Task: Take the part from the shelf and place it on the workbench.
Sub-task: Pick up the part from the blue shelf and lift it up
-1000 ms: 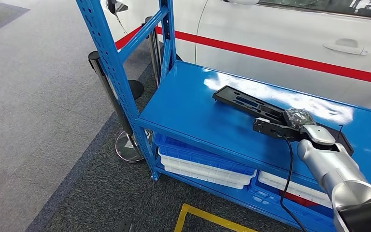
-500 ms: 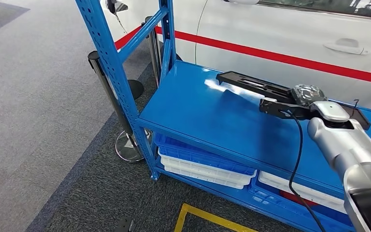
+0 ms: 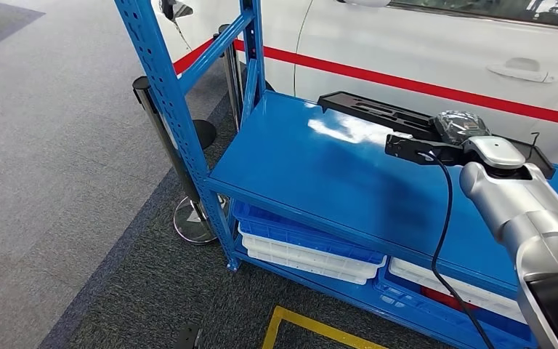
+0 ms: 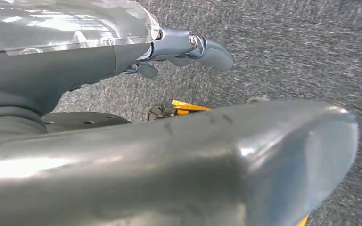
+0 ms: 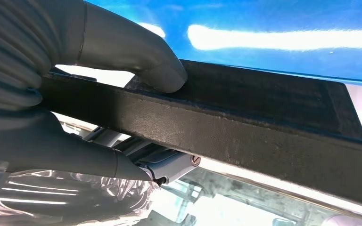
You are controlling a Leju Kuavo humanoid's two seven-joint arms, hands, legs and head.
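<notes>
A long black flat part [image 3: 374, 113] hangs tilted above the blue shelf top [image 3: 312, 174], clear of the surface. My right hand [image 3: 459, 129] grips it near its middle. In the right wrist view the thumb [image 5: 136, 52] presses on one face of the part [image 5: 264, 127], with the darker fingers [image 5: 75, 155] wrapped under it. My left hand [image 4: 122, 155] hangs over grey carpet, its fingers [image 4: 207, 47] apart and holding nothing.
A white car [image 3: 421, 51] with a red barrier belt in front of it stands right behind the shelf. Blue uprights [image 3: 160, 87] rise at the shelf's left end, beside a stanchion post [image 3: 152, 123]. White trays [image 3: 305, 254] lie on the lower level. A yellow floor marking [image 3: 312, 327] lies in front.
My right hand has lifted the black part off the shelf top and carried it up and back toward the car. The shelf and camera have not moved.
</notes>
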